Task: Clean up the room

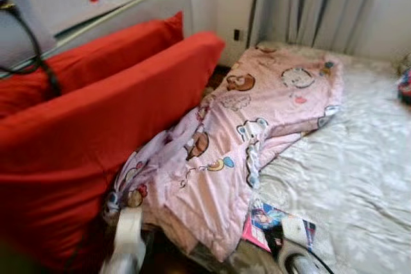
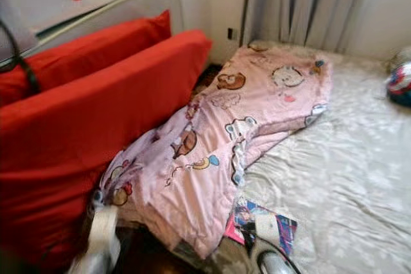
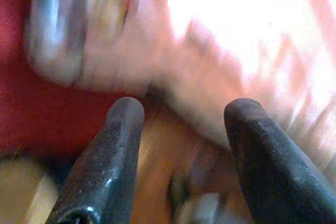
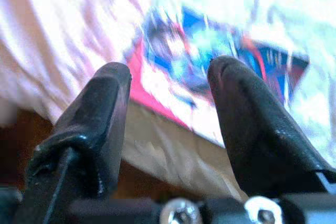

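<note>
Lying just beyond right tool [image 4: 168,85], colourful magazine [image 4: 210,61], fingers spread, gripping nothing

Our left gripper [image 3: 184,114] and right gripper [image 4: 168,85]: glossy black tapered fingers; silver screws at right base; silver-white arms.

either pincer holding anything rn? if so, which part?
Nothing held. Left pincer is open near the pink quilt; right pincer is open, aimed at the magazine.
</note>
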